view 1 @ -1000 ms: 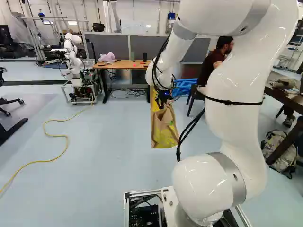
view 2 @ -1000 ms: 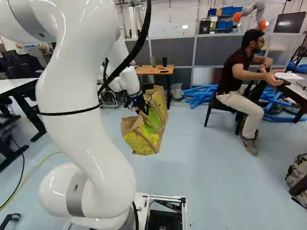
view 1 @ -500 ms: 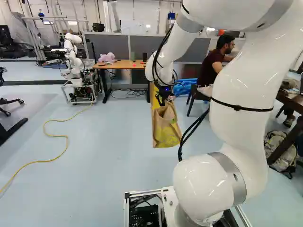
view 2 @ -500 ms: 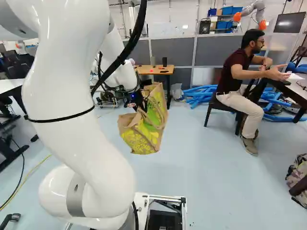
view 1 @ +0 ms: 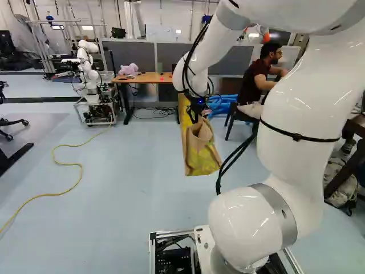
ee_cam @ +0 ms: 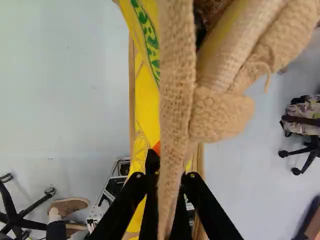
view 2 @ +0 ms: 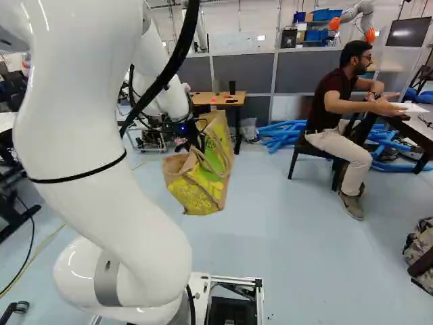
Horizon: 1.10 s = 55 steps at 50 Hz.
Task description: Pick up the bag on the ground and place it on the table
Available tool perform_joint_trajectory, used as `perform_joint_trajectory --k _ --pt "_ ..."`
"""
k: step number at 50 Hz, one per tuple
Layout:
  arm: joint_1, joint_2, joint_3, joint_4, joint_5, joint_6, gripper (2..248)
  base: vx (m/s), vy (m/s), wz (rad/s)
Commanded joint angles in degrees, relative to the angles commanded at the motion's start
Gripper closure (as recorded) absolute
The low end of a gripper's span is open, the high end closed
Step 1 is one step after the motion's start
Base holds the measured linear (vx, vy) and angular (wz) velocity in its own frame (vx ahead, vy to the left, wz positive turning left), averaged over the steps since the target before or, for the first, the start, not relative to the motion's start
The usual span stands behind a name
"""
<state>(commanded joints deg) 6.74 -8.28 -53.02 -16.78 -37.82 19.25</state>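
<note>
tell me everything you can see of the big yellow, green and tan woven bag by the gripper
The big yellow, green and tan bag looks like coarse burlap, with printed yellow and green sides, a plain tan end panel and looped tan cloth handles. It hangs tilted and somewhat creased above the pale floor, short of the wooden table beyond. The black gripper is shut on a handle strap, which runs between its two fingers. Whatever it may contain cannot be made out.

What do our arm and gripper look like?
Arm: glossy white, rounded segments, grey joint bands, black strap round one segment, loose black cables. Blue light near the wrist. Gripper: black, two-fingered, orange pad peeking out at one fingertip.
</note>
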Motion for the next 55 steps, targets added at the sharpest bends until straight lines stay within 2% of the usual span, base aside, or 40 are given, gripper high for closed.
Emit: perform_joint_trajectory --k 55 --pt "1.12 7.0 -3.21 0.0 -10.0 0.0 228 0.0 0.0 0.0"
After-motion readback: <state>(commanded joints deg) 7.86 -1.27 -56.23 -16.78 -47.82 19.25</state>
